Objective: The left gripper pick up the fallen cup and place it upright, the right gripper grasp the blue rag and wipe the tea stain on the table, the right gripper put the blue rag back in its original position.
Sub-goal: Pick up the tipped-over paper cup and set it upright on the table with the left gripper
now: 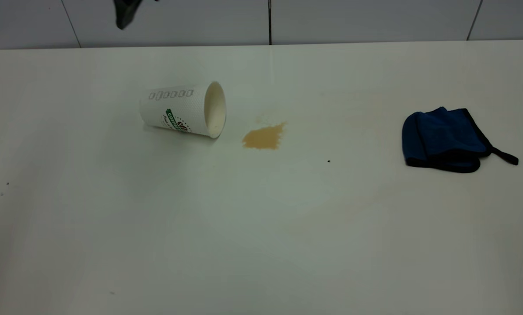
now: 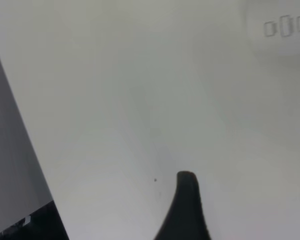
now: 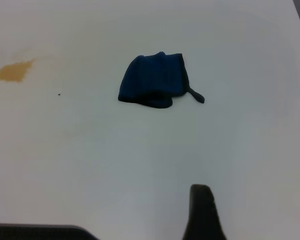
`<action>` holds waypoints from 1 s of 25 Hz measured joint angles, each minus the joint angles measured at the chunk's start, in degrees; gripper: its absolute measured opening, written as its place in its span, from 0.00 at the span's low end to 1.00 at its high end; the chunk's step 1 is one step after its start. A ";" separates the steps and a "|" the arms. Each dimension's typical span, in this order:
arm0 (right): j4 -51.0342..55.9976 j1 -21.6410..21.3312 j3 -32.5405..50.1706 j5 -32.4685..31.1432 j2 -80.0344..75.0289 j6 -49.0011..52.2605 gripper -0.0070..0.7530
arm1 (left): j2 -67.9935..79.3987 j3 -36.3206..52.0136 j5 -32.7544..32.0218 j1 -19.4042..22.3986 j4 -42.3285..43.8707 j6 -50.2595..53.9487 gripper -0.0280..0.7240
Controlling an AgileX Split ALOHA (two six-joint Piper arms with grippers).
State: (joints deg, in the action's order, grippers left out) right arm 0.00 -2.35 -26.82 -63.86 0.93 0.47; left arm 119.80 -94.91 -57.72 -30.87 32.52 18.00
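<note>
The cup point(image 1: 182, 109) lies on its side on the table point(image 1: 261, 227), left of centre, with its mouth facing right. The tea stain point(image 1: 264, 137) is just right of the mouth. The blue rag point(image 1: 443, 139) lies folded at the right, its loop tag pointing right. The left gripper point(image 1: 125, 13) shows as a black tip at the top edge, above and behind the cup. In the left wrist view its tip point(image 2: 186, 205) hangs over bare table, the cup point(image 2: 285, 25) far off. The right gripper point(image 3: 202, 212) is well short of the rag point(image 3: 152, 80), and the stain point(image 3: 14, 71) is off to one side.
A grey panelled wall point(image 1: 270, 19) runs behind the table's far edge. A few tiny dark specks point(image 1: 328, 161) dot the top. The table's edge point(image 2: 20, 125) shows close to the left gripper in the left wrist view.
</note>
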 joint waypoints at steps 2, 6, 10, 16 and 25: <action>0.00 0.00 0.00 0.00 0.00 0.00 0.75 | 3.57 -3.18 -0.12 -1.37 0.00 -0.11 0.96; 0.00 0.00 0.00 0.00 0.00 0.00 0.75 | 9.90 -8.52 -0.18 -3.31 0.07 -0.11 0.95; 0.00 0.00 0.00 0.00 0.00 0.00 0.75 | 15.25 -12.77 -0.18 -3.77 0.27 -0.15 0.95; 0.00 0.00 0.00 0.00 0.00 0.00 0.75 | 22.21 -18.73 0.57 -3.77 2.49 -0.07 0.93; 0.00 0.00 0.00 0.00 0.00 0.00 0.75 | 28.94 -24.99 2.98 -4.36 2.59 -0.07 0.91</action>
State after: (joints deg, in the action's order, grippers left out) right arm 0.00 -2.35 -26.82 -63.86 0.93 0.47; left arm 148.74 -119.89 -54.73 -35.23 35.11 17.93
